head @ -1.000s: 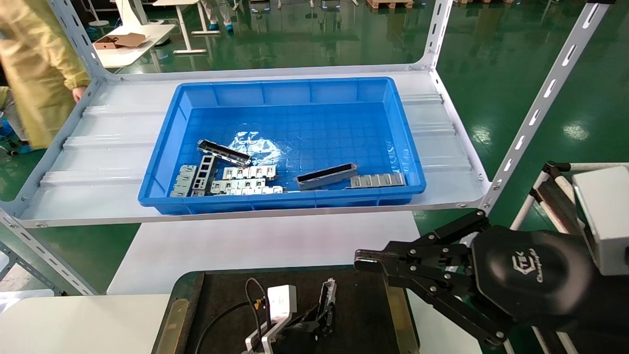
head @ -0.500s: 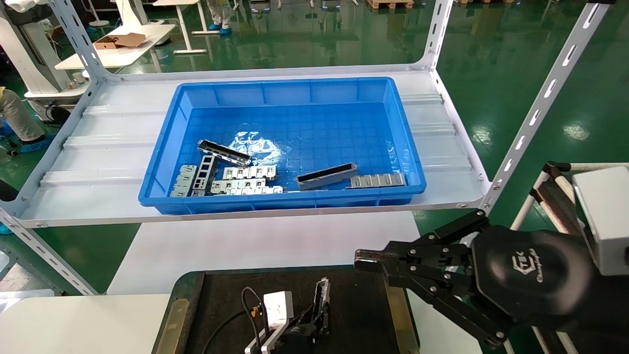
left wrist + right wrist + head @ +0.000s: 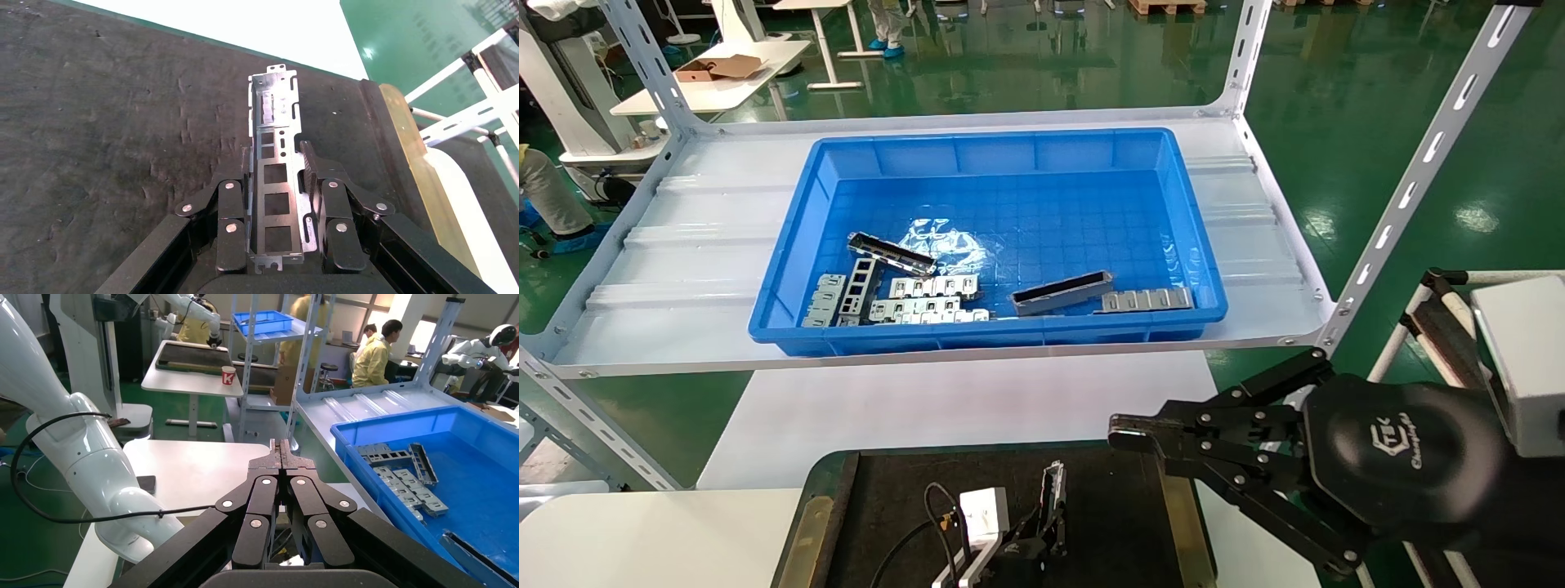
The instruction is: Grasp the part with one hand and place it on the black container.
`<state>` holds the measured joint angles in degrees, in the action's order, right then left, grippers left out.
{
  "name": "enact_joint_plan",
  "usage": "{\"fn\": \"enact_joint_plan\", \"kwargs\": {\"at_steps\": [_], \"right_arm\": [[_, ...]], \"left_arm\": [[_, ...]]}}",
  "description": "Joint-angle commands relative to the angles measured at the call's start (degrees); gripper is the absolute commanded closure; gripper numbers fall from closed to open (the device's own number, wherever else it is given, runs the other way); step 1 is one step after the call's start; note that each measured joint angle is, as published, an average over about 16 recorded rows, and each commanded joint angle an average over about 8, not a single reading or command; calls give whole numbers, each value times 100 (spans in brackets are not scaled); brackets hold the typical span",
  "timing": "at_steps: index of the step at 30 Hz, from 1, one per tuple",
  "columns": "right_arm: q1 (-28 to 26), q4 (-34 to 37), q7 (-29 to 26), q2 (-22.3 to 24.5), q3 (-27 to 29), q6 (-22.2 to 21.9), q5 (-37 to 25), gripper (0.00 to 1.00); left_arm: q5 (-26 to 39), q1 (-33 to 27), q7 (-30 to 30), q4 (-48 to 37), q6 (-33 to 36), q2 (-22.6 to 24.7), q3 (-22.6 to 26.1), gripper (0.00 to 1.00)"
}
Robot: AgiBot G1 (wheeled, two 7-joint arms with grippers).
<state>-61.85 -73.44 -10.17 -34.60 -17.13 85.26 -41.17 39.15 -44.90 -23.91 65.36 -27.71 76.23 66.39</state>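
Observation:
The part [image 3: 1052,498], a slim silver-grey trough bar with rectangular cut-outs, is held in my left gripper [image 3: 1042,535] low over the black container [image 3: 1124,506]. In the left wrist view the part [image 3: 275,184] lies lengthwise between the black fingers [image 3: 313,168], which press on its two rims; the left gripper [image 3: 275,162] is shut on it. The container's matte black floor [image 3: 110,110] fills that view just below the part. My right gripper [image 3: 1120,433] is shut and empty, parked above the container's right edge; it also shows in the right wrist view [image 3: 281,447].
A deep blue bin [image 3: 1009,155] on the white shelf [image 3: 682,269] holds two similar trough bars [image 3: 1060,292] [image 3: 891,253] and several flat slotted plates [image 3: 928,298]. The container's olive side strip [image 3: 1181,523] lies under the right gripper. A white table [image 3: 960,400] lies between shelf and container.
My left gripper with the part has shifted slightly left and the part stands straighter over the black container. The person at the far left has walked out of view. The right arm has not moved.

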Motion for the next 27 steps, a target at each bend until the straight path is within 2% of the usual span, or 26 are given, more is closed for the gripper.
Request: {"fn": "enact_joint_plan", "kwargs": {"at_steps": [1, 2, 4, 6, 9, 11, 27], "right_arm": [[0, 0, 0, 0, -1, 0, 0, 54], [0, 0, 0, 0, -1, 0, 1, 42], [0, 0, 1, 1, -2, -1, 1, 17], [0, 0, 1, 1, -2, -1, 1, 0], [-1, 0, 1, 1, -3, -1, 2, 0], [-1, 0, 2, 1, -4, -2, 2, 0], [-2, 0, 4, 3, -8, -4, 6, 0]], "left_arm": [[93, 20, -84, -76, 29, 34, -37, 82], [132, 29, -125, -88, 42, 40, -46, 77], [217, 48, -204, -108, 69, 48, -60, 57], [302, 67, -274, -130, 87, 55, -65, 37], [416, 92, -377, -167, 99, 65, -65, 12], [476, 102, -442, -194, 98, 71, -60, 1], [673, 11, -834, -353, 41, 74, 78, 0]]}}
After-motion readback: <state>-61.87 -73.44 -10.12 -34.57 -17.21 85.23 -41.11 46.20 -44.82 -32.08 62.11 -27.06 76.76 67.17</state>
